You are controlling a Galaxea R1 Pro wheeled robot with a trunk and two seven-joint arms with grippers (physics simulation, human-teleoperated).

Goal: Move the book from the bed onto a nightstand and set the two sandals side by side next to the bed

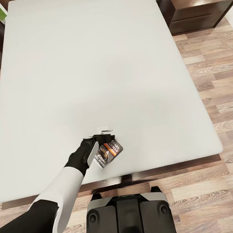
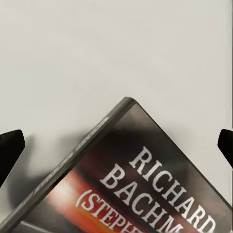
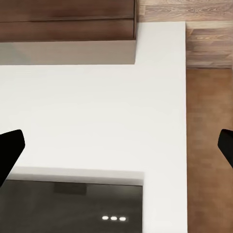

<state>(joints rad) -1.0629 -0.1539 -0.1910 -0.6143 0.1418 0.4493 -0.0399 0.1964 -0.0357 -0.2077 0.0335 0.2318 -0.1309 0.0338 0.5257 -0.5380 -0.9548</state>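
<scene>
Robot base (image 1: 129,217) nearest camera, at foot of bed (image 1: 98,60). Left pincer (image 1: 100,144) at book (image 1: 108,154), near foot edge of mattress. In left wrist view fingertips (image 2: 10,153) stand wide apart, book (image 2: 141,179) between them; whether gripped, cannot tell. Right pincer (image 3: 116,148) fingertips spread wide, nothing between.

Book: thin paperback, dark cover, orange band, white lettering, one edge apparently raised off mattress. Judged light, fairly stiff, glossy, possibly slippery. Best hold: pinch across thickness at raised edge.

Nightstand (image 1: 197,6) beside headboard end, well apart from book.
</scene>
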